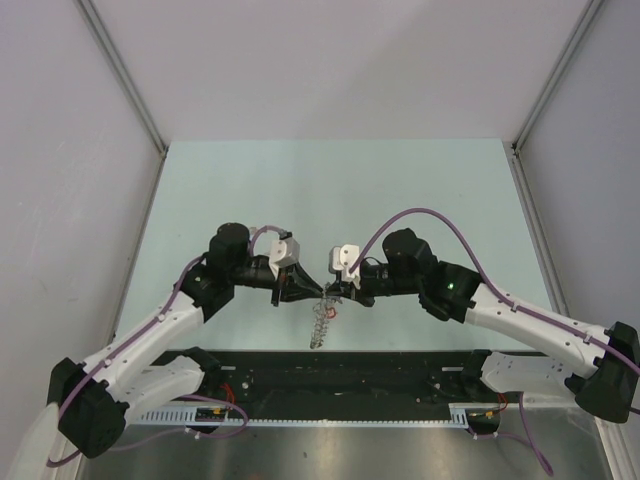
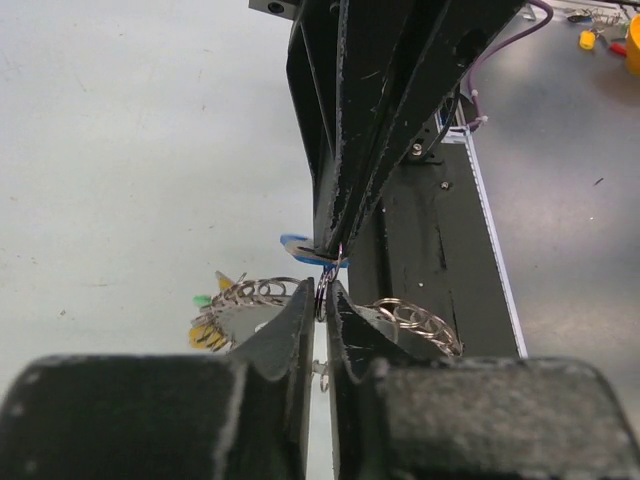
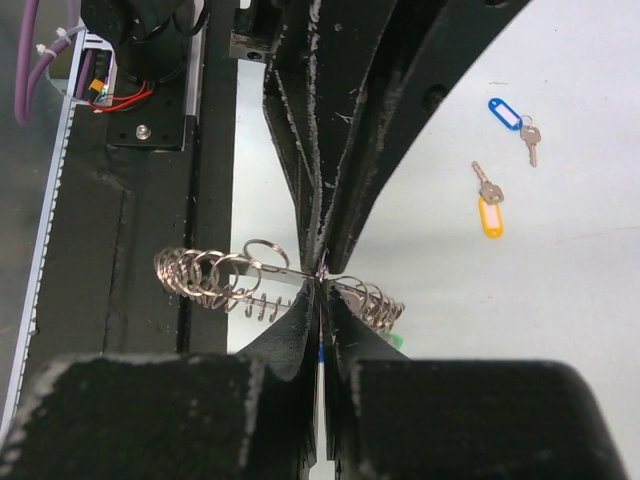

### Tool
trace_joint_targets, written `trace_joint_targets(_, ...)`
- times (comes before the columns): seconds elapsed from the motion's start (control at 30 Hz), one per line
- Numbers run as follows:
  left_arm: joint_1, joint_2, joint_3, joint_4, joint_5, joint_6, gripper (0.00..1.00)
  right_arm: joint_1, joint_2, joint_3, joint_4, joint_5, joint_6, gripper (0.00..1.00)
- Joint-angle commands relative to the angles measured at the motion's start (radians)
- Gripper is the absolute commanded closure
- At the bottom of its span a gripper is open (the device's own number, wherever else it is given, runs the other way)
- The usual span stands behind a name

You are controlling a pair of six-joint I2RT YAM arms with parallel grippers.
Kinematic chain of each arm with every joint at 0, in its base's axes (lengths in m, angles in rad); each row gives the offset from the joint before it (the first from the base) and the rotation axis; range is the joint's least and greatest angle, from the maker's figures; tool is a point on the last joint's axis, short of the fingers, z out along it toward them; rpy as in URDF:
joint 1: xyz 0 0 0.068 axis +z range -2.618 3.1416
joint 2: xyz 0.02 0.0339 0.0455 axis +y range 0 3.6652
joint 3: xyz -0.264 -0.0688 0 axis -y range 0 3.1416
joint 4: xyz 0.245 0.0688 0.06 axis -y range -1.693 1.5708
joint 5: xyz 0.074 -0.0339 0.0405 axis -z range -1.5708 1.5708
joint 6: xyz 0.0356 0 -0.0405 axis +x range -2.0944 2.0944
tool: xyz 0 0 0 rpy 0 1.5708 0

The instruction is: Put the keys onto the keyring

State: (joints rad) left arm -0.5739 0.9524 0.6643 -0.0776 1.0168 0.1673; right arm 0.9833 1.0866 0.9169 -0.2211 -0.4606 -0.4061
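Keyring (image 3: 215,275) silvery coiled wire. Blue-tagged key (image 3: 507,114) and orange-tagged key (image 3: 489,214) have silver blades. Tabletop (image 1: 330,185) plain pale mint green

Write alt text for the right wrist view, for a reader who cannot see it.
The right pincer and left pincer meet tip to tip at the coiled keyring; a blue-tagged key and an orange-tagged key lie on the table.

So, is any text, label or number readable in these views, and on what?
None: no view shows readable text.
Blue tag: white insert, too small to tell whether anything is written on it.
Orange tag: pale insert, too small to tell as well.
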Motion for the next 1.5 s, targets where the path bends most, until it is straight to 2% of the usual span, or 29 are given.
trace_joint_targets(0.0,-0.011,0.005,0.049,-0.008,0.037,0.018,0.95,0.006,-0.005,0.060,0.043,-0.013,-0.014,1.00)
trace_joint_targets(0.03,-0.011,0.003,0.050,-0.010,0.031,0.018,1.00,0.008,-0.007,0.060,0.040,-0.010,-0.013,1.00)
trace_joint_targets(0.33,-0.007,-0.053,0.035,0.001,-0.107,-0.014,1.00,0.008,-0.060,0.060,-0.018,0.105,-0.010,1.00)
trace_joint_targets(0.47,0.020,-0.086,0.006,0.105,-0.185,-0.115,1.00,0.008,-0.062,0.056,-0.049,0.119,-0.008,1.00)
trace_joint_targets(0.6,0.045,-0.103,-0.029,0.194,-0.202,-0.202,1.00,0.008,-0.059,0.042,-0.040,0.106,0.003,1.00)
trace_joint_targets(0.87,0.043,-0.096,-0.057,0.292,-0.188,-0.294,1.00,0.006,-0.044,0.016,0.040,0.111,0.030,1.00)
trace_joint_targets(1.1,0.045,-0.098,-0.066,0.315,-0.170,-0.310,1.00,0.009,-0.030,-0.001,0.091,0.125,0.055,1.00)
trace_joint_targets(1.27,0.043,-0.092,-0.066,0.318,-0.152,-0.310,1.00,0.009,-0.028,0.000,0.103,0.117,0.059,0.91)
trace_joint_targets(1.47,0.045,-0.092,-0.063,0.323,-0.133,-0.315,0.99,0.008,-0.022,-0.001,0.111,0.111,0.059,0.90)
